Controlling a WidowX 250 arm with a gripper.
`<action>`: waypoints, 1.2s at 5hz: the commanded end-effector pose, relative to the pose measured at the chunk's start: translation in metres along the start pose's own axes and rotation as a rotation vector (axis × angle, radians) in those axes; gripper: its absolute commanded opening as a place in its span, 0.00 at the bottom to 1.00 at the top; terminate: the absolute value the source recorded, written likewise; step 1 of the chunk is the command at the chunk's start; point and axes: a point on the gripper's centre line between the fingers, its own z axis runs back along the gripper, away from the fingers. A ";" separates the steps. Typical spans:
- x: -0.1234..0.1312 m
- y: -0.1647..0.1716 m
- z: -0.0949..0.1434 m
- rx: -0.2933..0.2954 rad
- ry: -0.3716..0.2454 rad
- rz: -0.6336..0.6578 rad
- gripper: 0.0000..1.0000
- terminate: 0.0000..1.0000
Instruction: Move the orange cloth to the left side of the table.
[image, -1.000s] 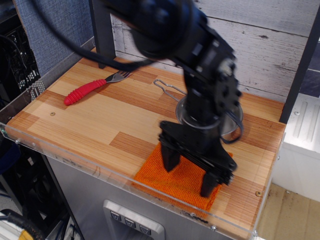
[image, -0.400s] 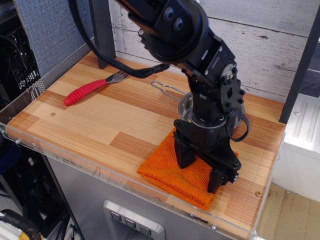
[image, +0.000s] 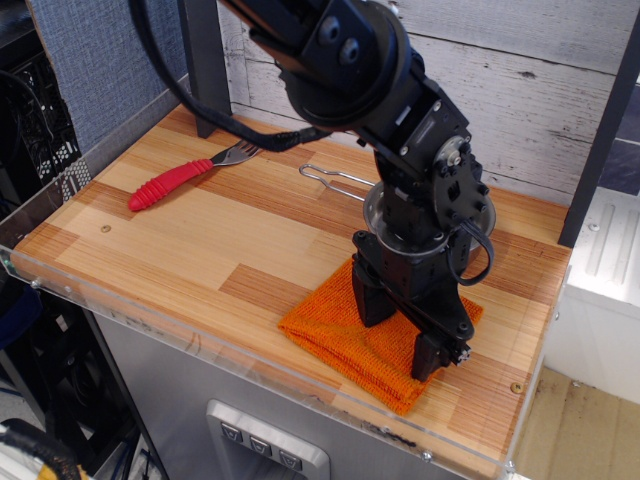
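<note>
You have one bright orange knitted cloth (image: 350, 335) on the striped wooden plank table (image: 190, 240), count one. One fork with a red ribbed handle (image: 185, 175) lies at the back left. One steel pan with a wire handle (image: 335, 180) sits behind the arm, mostly hidden. One black robot gripper (image: 405, 325) with two fingers is in view. Two dark upright posts stand at the rear.

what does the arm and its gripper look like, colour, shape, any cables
The arm is glossy black all over, built from bulky rounded joint housings with small silver screw heads on the wrist. Black cables run along it: one sweeps down from the upper left, and another loops out beside the wrist. The gripper is matte black with two thick, blocky fingers. No coloured markings or labels are visible.
</note>
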 end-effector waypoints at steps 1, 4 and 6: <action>-0.058 0.075 -0.040 0.018 0.246 0.181 1.00 0.00; -0.068 0.113 -0.028 -0.069 0.260 0.134 1.00 0.00; -0.079 0.132 -0.005 -0.097 0.220 0.163 1.00 0.00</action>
